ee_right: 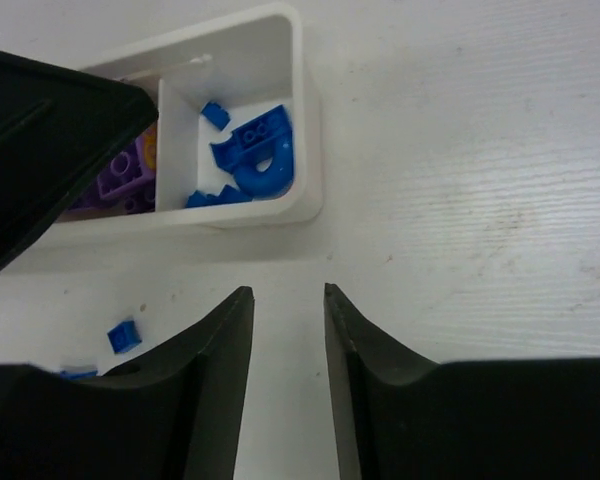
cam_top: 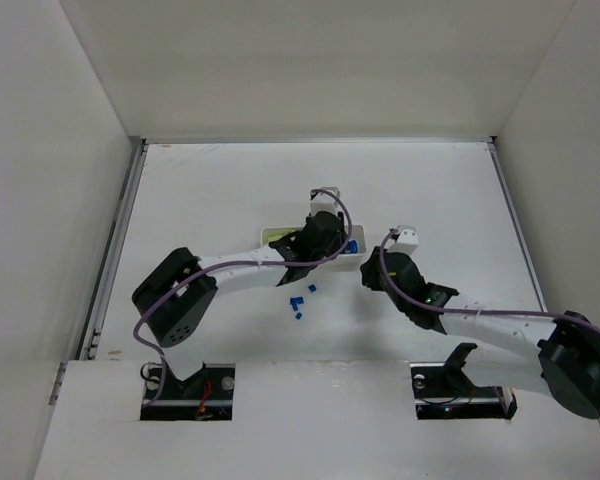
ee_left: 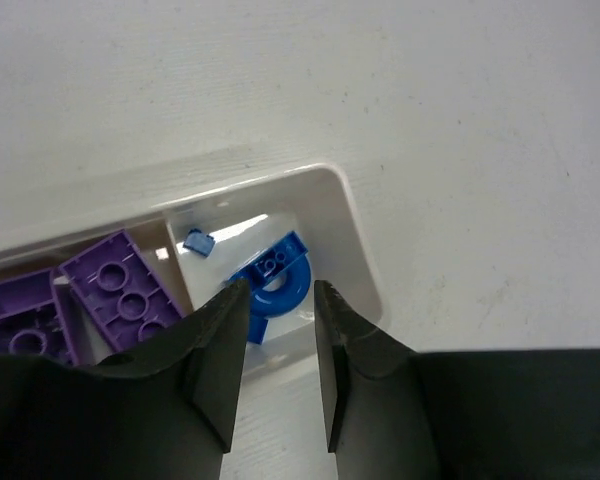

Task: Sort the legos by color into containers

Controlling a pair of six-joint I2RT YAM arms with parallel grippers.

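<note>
The left gripper [ee_left: 278, 305] hangs over the right end of the tray [ee_left: 352, 225]. Its two dark fingers fill the bottom of the left wrist view. The jaws are parted by a narrow gap with nothing clamped between them, and the tips sit just above the end compartment without clearly touching anything in it.

The right gripper [ee_right: 288, 300] sits at the bottom of its own wrist view over the bare table [ee_right: 460, 150], near the tray but apart from it. Its jaws are also slightly apart, and only white table surface shows between them.

In the top view the white tray lies at the centre of the frame, mostly hidden under the left gripper.

- **Right-hand end compartment:** it holds a blue arch brick [ee_left: 280, 278], a tiny blue brick [ee_left: 198, 242] and more blue pieces against the near wall.
- **Middle compartment:** it holds purple plates [ee_left: 120, 290] lying upside down.
- **Far end:** it shows only a yellow-green patch in the top view, too small to make out.

A few loose blue bricks [cam_top: 302, 301] lie on the table just below the tray in the top view. One of them appears at the lower left of the right wrist view.
</note>
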